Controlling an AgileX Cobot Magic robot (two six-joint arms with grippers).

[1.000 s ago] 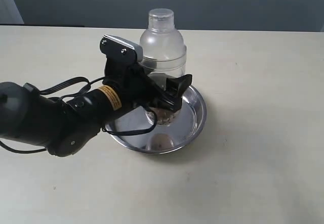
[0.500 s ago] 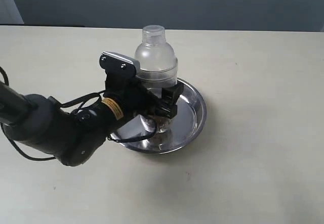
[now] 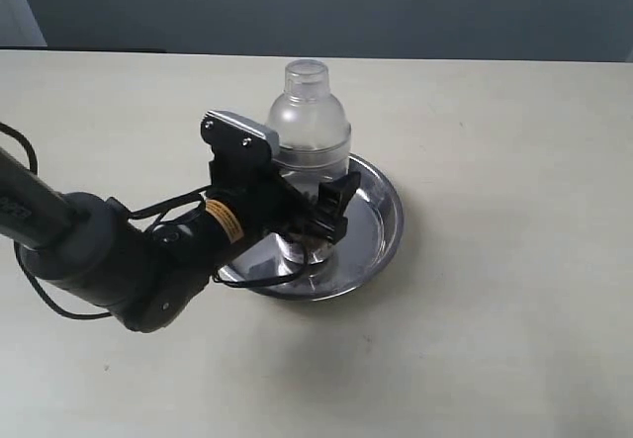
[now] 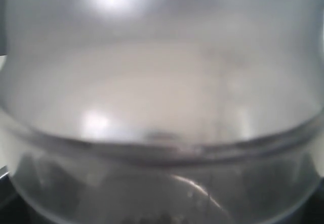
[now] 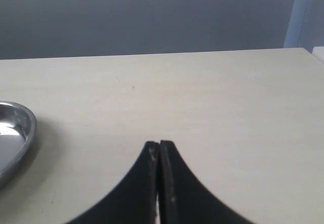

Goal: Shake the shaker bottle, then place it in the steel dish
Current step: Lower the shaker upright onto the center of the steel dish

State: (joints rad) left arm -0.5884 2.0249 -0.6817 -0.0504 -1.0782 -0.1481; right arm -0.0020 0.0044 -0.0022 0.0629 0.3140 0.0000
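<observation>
**1. Clearance**
- Dish [image 3: 392, 211] sits near table [image 3: 495, 319] ctr, well clear of the far edge.
- Bare table lies right of the dish and on the near side. L arm [image 3: 109, 260] takes up the left side, reaching in over the dish's left rim.
- R gripper [image 5: 159, 147] hangs over bare table, well apart from the dish. R wrist view catches only a slice of dish rim [image 5: 28, 128] at frame edge.

**2. Grippers**
- L gripper [image 3: 315, 222]: clamped on the bottle [image 3: 309, 127] at its lower body. One finger [image 3: 336, 206] shows on the bottle's right flank; the other is hidden behind.
- R gripper: fingers pressed tip to tip, no gap, holding nothing.

**3. Containers**
- Bottle stands upright inside the dish, near dish ctr, with its base down at the dish floor. Contact w/ the floor cannot be confirmed, as the gripper blocks part of the base.
- Cap [image 3: 307, 75] is on, pointing up.
- Brown granules [image 3: 316, 251] sit at the bottle's bottom; the upper body looks clear/frosted.
- L wrist view is filled by the blurred bottle wall [image 4: 162, 82]; nothing else can be read there.
- Dish holds nothing but the bottle. Its right side is bare, shiny metal.

**4. Surface and room**
- Table is pale beige, matte and flat.
- Wall [image 3: 396, 8] behind the far edge is dark grey-blue.
</observation>
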